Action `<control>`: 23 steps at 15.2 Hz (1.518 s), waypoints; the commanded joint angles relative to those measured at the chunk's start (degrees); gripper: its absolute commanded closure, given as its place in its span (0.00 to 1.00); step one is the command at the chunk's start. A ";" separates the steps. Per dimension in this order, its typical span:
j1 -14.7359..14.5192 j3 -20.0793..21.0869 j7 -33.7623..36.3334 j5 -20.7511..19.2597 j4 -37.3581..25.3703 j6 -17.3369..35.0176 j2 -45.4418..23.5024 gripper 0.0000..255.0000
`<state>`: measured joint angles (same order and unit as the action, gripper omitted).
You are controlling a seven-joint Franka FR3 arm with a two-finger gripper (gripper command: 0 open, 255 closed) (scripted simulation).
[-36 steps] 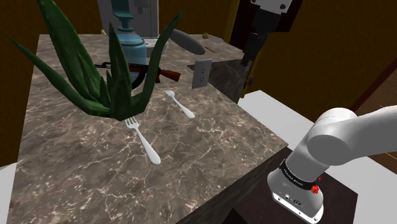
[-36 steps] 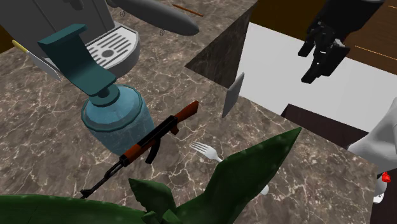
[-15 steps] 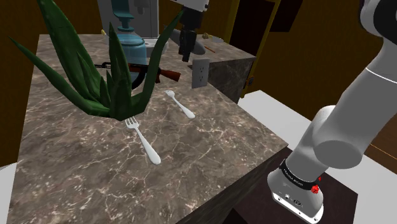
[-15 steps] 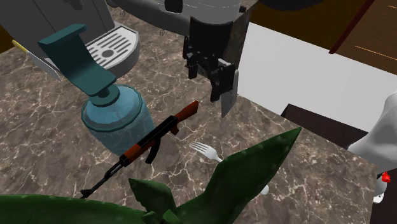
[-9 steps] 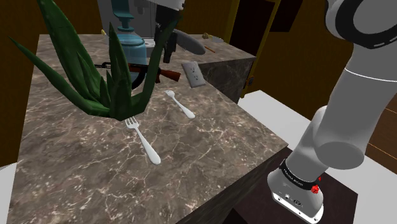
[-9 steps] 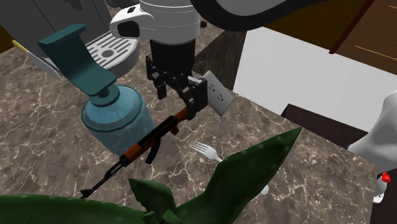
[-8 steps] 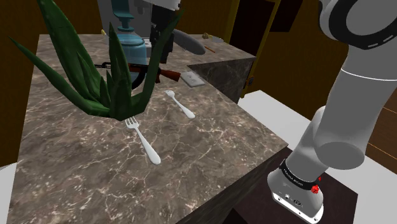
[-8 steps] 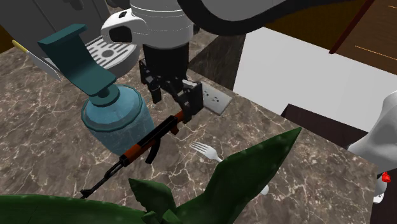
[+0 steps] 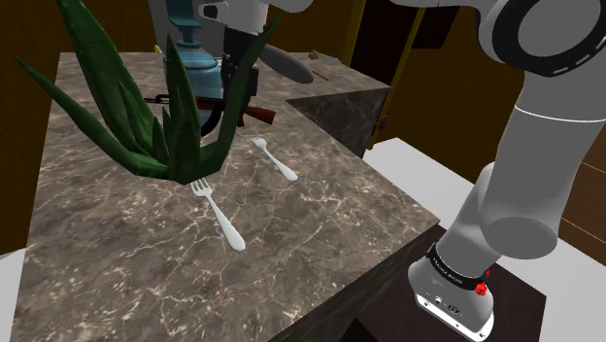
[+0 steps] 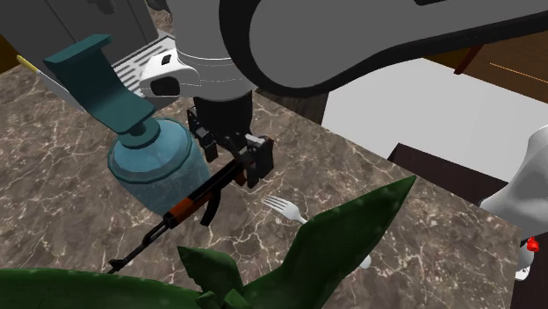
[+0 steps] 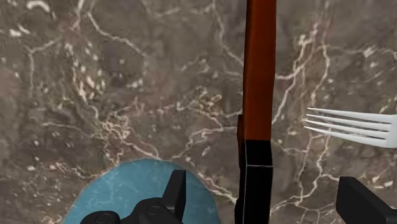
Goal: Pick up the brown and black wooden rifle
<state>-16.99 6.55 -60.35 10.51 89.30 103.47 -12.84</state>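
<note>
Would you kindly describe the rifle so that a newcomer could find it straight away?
On the brown marbled counter, look beside the round blue bottle. The rifle lies flat at its foot: long, thin, black with reddish-brown parts, unlike the white fork nearby.

The shoulder camera is looking down across the whole table [image 9: 320, 228]. The second is hovering nearer, sharing its rifle [image 9: 254, 113] and fork [image 9: 275, 159]. The wrist camera is facing straight down, close.
</note>
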 commanded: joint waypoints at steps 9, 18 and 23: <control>0.02 -0.01 -0.24 0.06 0.88 0.82 -0.01 1.00; 0.05 -0.01 0.57 -0.12 -3.74 -3.66 -0.08 1.00; 0.05 0.00 1.30 -0.28 -8.34 -7.65 -0.63 1.00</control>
<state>-16.94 6.56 -59.22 10.27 82.13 96.80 -13.27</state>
